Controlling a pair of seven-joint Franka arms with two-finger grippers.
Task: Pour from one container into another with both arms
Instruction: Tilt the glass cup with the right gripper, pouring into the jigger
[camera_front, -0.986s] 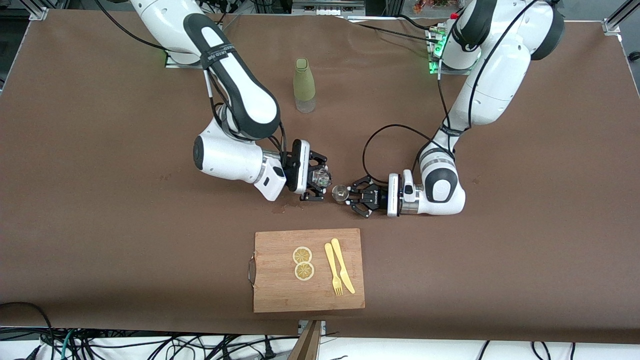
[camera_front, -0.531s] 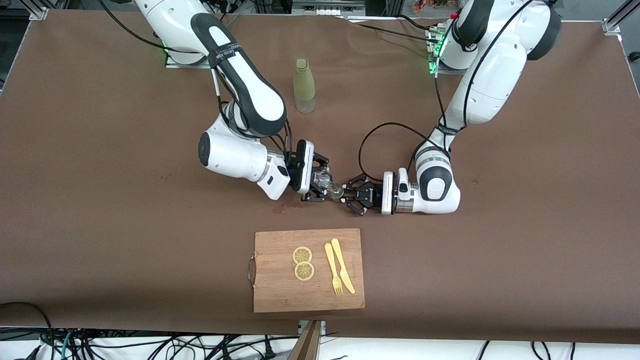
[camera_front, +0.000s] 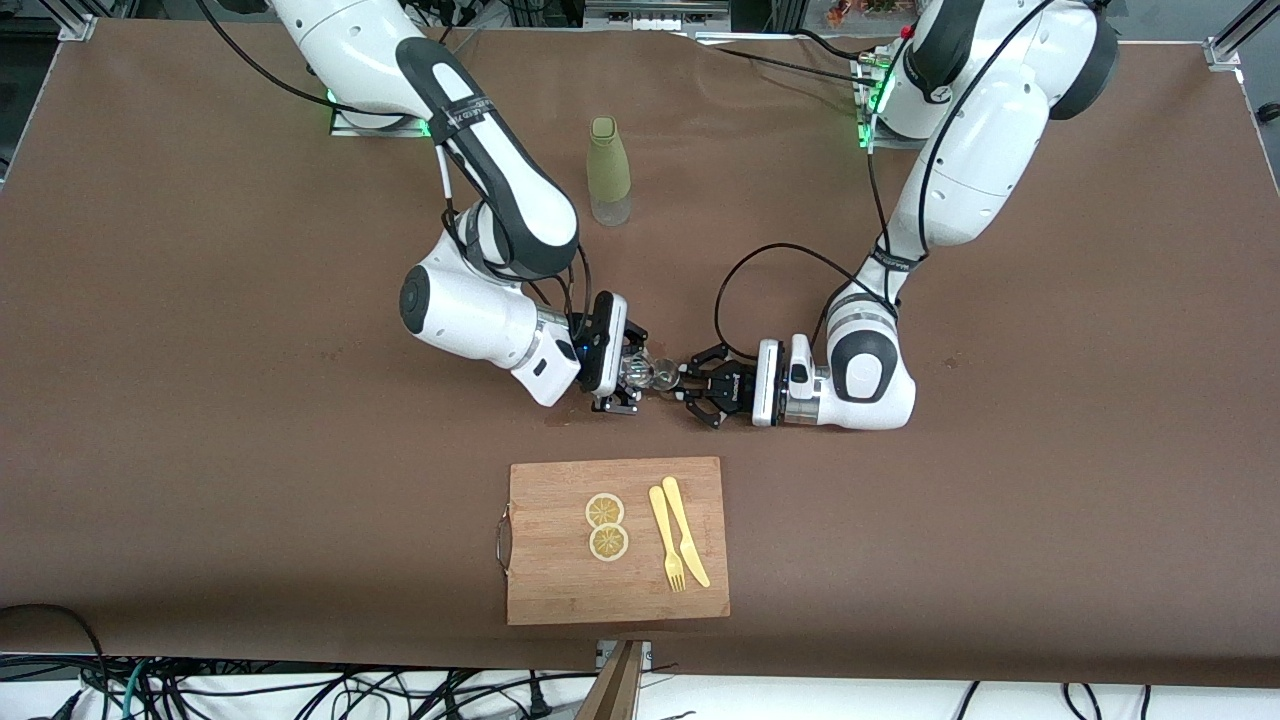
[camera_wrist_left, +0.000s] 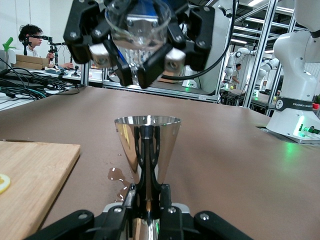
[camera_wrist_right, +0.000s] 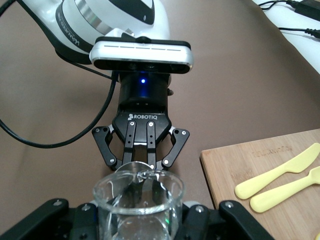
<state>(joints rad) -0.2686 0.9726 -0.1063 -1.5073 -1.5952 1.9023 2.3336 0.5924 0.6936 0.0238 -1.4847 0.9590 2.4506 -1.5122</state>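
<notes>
The right gripper (camera_front: 628, 377), clamped on a clear glass (camera_wrist_right: 138, 206), held it tipped above the steel jigger (camera_wrist_left: 147, 142). The left gripper (camera_front: 690, 386), closed on that jigger's stem, held it over the table (camera_front: 200, 400). Pouring looked imminent, seemingly not finished; drops (camera_wrist_left: 116, 175) lay beneath.

The cone-shaped polished metal jigger (camera_wrist_left: 146, 145) shone mirror-bright in the left gripper (camera_wrist_left: 147, 200); just above it the clear glossy glass beaker (camera_wrist_left: 138, 27) gleamed. Beneath both, the matt brown cloth-like table cover (camera_front: 200, 420) looked dull, the rectangular wooden cutting board (camera_front: 560, 590) finely grained
</notes>
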